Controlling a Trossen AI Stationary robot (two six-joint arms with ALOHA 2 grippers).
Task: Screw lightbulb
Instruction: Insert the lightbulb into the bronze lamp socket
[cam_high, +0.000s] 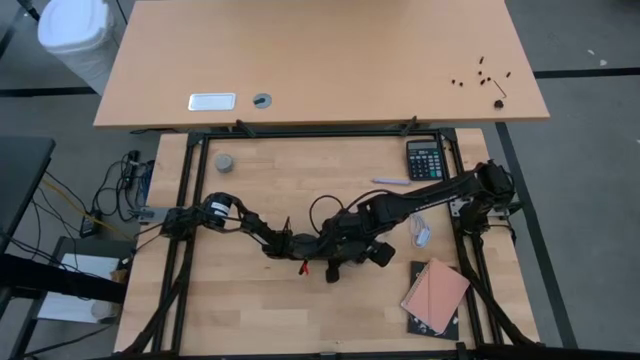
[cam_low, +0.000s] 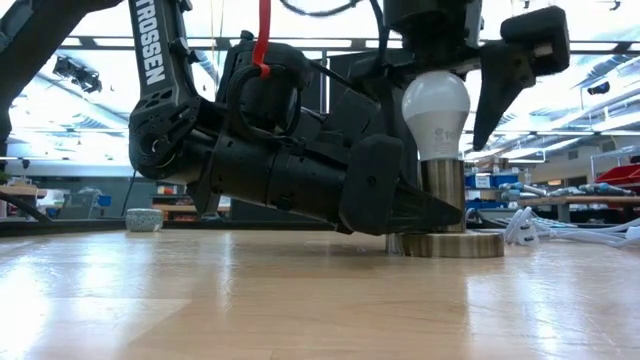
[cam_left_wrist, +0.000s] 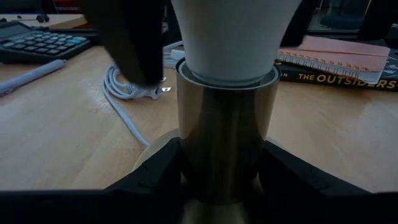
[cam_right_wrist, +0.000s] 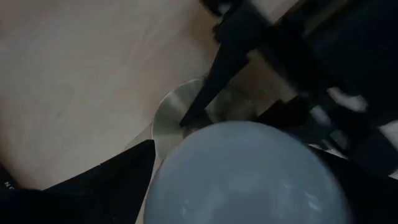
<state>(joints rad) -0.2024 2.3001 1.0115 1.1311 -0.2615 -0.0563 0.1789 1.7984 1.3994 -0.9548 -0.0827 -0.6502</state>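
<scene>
The white lightbulb (cam_low: 436, 100) stands upright with its screw end down inside the silvery lamp socket (cam_low: 443, 190). The socket rises from a round disc base (cam_low: 455, 245) on the table's middle. My left gripper (cam_low: 420, 215) lies low and level and is shut on the socket. My right gripper (cam_low: 455, 70) hangs over the bulb, open. One of its fingers (cam_low: 498, 90) stands apart beside the glass. In the right wrist view the bulb (cam_right_wrist: 249, 174) fills the space between the fingers. In the high view both grippers (cam_high: 335, 245) hide the lamp. My left gripper pinches the socket's upright metal stem (cam_left_wrist: 227, 137) between its two fingers (cam_left_wrist: 155, 174), low down, just above the disc base. The fingers come level from the table's left side. The lamp stands upright with its base on the table.
A white cord (cam_high: 420, 232) lies to the right of the lamp. A calculator (cam_high: 424, 158) and a pen (cam_high: 392, 182) lie at the far right, and books (cam_high: 437, 295) at the near right. A small grey cap (cam_high: 224, 162) sits at the far left.
</scene>
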